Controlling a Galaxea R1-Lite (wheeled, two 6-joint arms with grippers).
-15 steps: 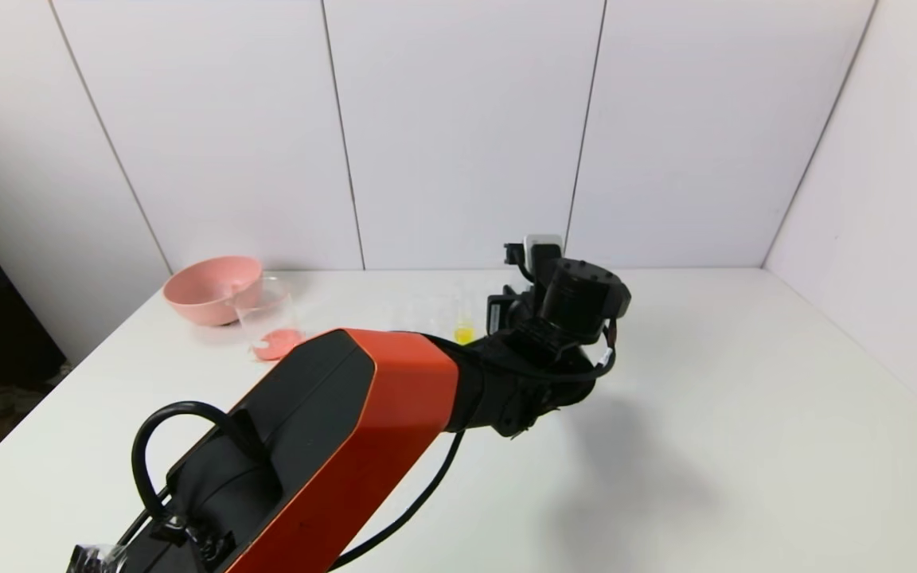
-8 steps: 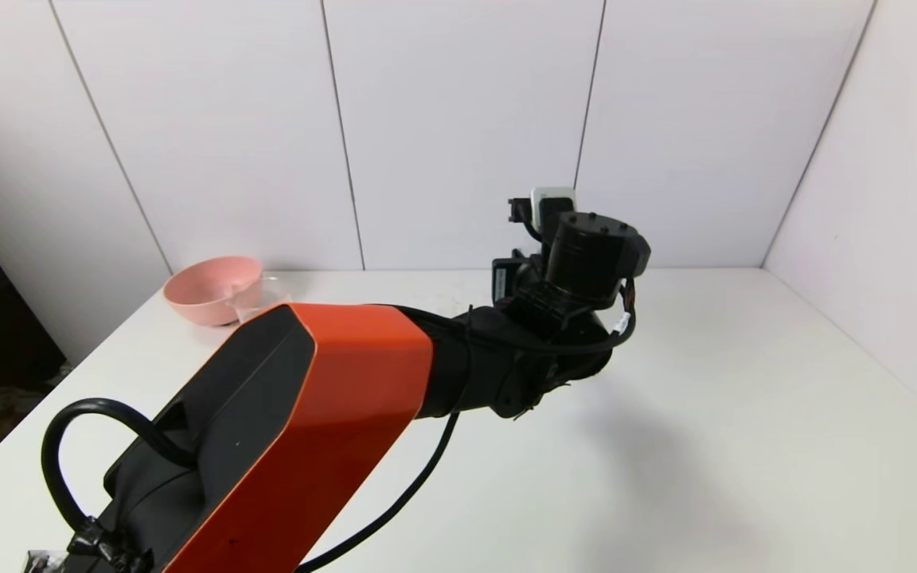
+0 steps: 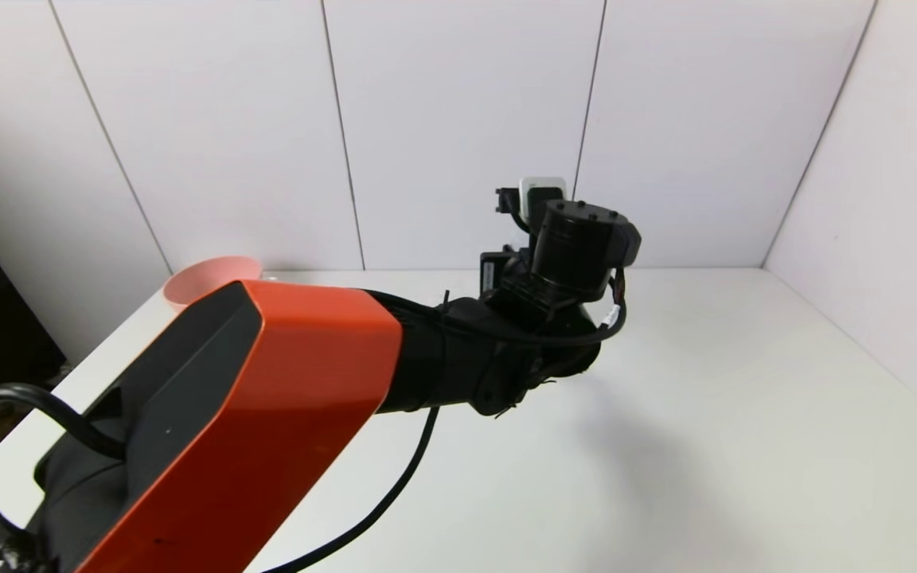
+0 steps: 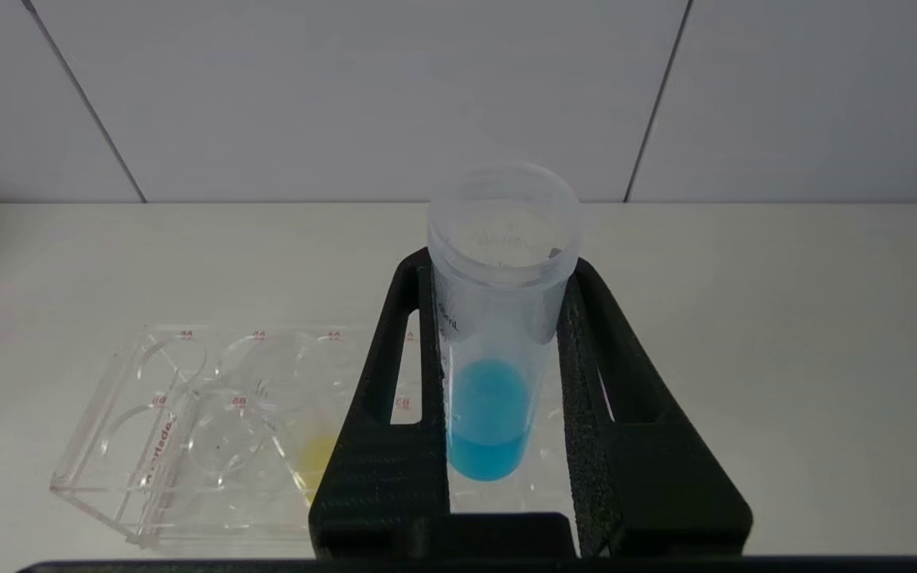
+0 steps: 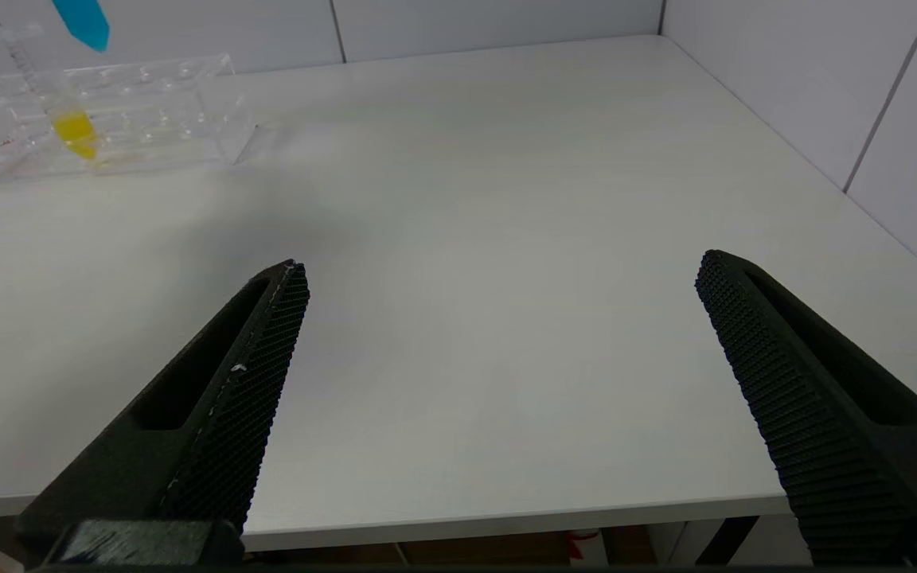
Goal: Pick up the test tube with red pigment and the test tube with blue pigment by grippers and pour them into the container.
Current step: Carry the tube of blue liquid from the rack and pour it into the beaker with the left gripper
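Observation:
My left gripper (image 4: 500, 267) is shut on the test tube with blue pigment (image 4: 489, 414) and holds it upright, lifted above the clear tube rack (image 4: 180, 414). The tube's blue tip also shows in the right wrist view (image 5: 83, 22), hanging above the rack (image 5: 156, 103). In the head view my raised left arm (image 3: 307, 382) hides the gripper, the tube, the rack and the container. The test tube with red pigment is out of view. My right gripper (image 5: 502, 270) is open and empty, low near the table's front edge.
A tube with yellow liquid (image 5: 75, 127) stands in the rack, also seen in the left wrist view (image 4: 317, 454). A pink bowl (image 3: 192, 282) sits at the table's far left, mostly behind my left arm. The white wall stands just behind the table.
My left arm has risen and swung slightly left, lifting its wrist above the table's back edge. It now covers the beaker with pink-red liquid and the yellow tube, which showed a second ago.

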